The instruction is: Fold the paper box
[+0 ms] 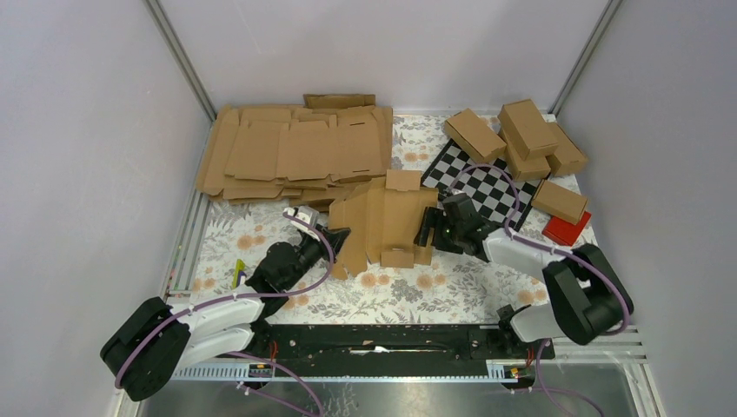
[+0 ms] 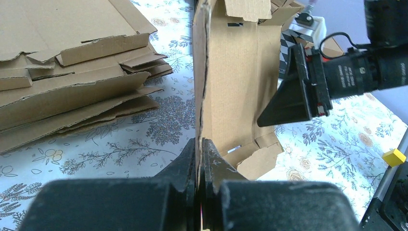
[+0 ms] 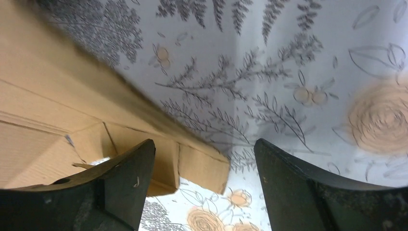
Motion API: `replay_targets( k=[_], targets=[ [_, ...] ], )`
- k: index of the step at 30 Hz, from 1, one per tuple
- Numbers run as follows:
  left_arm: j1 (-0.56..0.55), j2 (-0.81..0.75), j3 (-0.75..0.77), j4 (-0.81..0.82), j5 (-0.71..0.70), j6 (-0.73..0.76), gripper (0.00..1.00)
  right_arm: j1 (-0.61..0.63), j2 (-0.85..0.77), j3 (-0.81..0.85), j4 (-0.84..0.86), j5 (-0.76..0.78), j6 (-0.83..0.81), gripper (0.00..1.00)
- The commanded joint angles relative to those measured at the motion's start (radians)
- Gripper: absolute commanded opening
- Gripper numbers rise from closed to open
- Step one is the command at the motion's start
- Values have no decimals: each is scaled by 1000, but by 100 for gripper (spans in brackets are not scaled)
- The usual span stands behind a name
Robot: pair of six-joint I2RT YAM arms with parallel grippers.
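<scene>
The paper box (image 1: 387, 217) is a brown die-cut sheet, partly folded and standing on the floral table mat at the middle. My left gripper (image 1: 341, 236) is shut on its left panel edge; in the left wrist view the jaws (image 2: 199, 144) pinch the thin upright wall of the paper box (image 2: 231, 72). My right gripper (image 1: 426, 228) stands open at the sheet's right side. In the right wrist view a flap corner of the paper box (image 3: 72, 110) reaches into the right gripper's (image 3: 204, 147) wide gap, close to the left finger (image 3: 125, 178), and nothing is clamped.
A stack of flat cardboard sheets (image 1: 295, 152) lies at the back left. Several folded cartons (image 1: 521, 135) sit at the back right beside a checkerboard (image 1: 487, 187) and a small red box (image 1: 567, 228). A small yellow piece (image 1: 239, 269) lies near the left arm.
</scene>
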Motion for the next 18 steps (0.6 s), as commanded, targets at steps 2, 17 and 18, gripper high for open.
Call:
replay_targets(
  k=[2, 17, 18],
  targets=[
    [-5, 1, 10, 33, 11, 22, 0, -68, 112, 4, 56, -251, -24, 76],
    [-5, -16, 9, 24, -2, 22, 0, -89, 47, -63, 195, -489, 175, 65],
    [-4, -21, 6, 26, -4, 21, 0, -88, 45, -56, 174, -488, 165, 66]
  ],
)
